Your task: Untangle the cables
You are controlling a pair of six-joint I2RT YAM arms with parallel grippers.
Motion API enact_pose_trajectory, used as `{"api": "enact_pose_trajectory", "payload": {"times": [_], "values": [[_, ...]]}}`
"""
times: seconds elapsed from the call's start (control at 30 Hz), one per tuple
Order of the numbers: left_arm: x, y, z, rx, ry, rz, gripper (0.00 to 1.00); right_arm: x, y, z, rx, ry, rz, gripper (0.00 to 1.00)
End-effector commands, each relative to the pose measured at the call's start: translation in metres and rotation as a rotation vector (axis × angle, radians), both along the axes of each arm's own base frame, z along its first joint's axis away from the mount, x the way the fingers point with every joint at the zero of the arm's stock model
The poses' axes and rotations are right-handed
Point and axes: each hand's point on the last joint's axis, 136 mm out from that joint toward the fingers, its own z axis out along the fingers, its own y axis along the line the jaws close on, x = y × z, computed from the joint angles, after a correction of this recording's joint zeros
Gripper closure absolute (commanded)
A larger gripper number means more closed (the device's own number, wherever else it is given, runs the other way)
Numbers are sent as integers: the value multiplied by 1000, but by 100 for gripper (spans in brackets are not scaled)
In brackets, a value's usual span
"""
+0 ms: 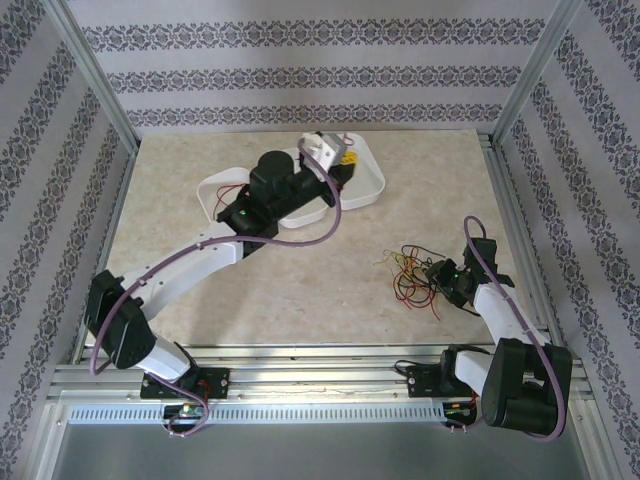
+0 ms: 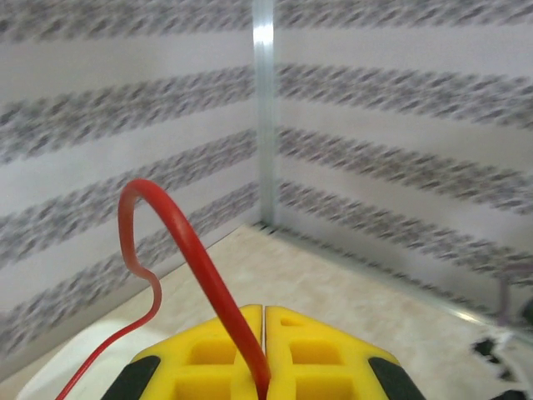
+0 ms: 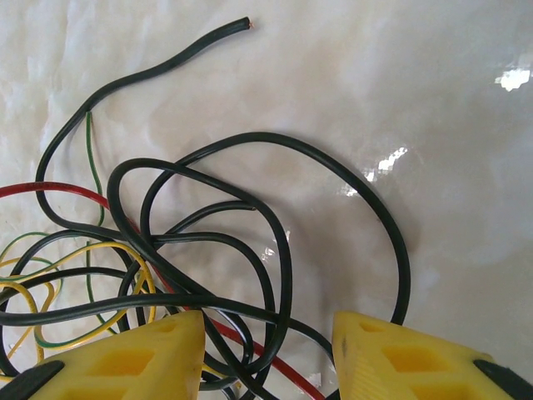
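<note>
- Over the white tray (image 1: 376, 190): left fingers (image 2: 208, 358) shut on a red cable (image 2: 179, 229) (tail cut off).
- Right fingers (image 3: 125, 362) part open, straddling tangled cables (image 3: 208, 242) on the surface (image 3: 391, 75); gripping nothing.

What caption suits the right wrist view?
Open yellow-fingered right gripper poised over a tangle of thin black, red and yellow wires on a pale marbled tabletop.
</note>
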Motion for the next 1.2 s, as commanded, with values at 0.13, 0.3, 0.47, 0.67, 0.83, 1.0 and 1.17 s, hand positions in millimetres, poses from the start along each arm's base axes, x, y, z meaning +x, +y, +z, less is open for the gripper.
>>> {"api": "enact_pose_trajectory", "payload": {"times": [0.13,0.3,0.47,0.67,0.83,1.0,1.17], "values": [[36,108,-48,25,248,378,100,1,-1,4,-22,-8,20,54],[47,163,-72,0,349,547,100,1,-1,4,-25,-7,19,54],[60,213,-98,-40,465,699,100,2,-1,7,-25,-13,17,54],[75,223,-126,-59,584,734,100,0,-2,5,-29,-9,11,54],[88,219,-137,-87,613,744,100,0,-3,5,-32,-7,8,54],[99,222,-149,-114,662,769,100,-1,-5,4,-38,-3,3,54],[106,223,-170,-166,742,773,100,-1,-5,2,-38,2,0,54]]}}
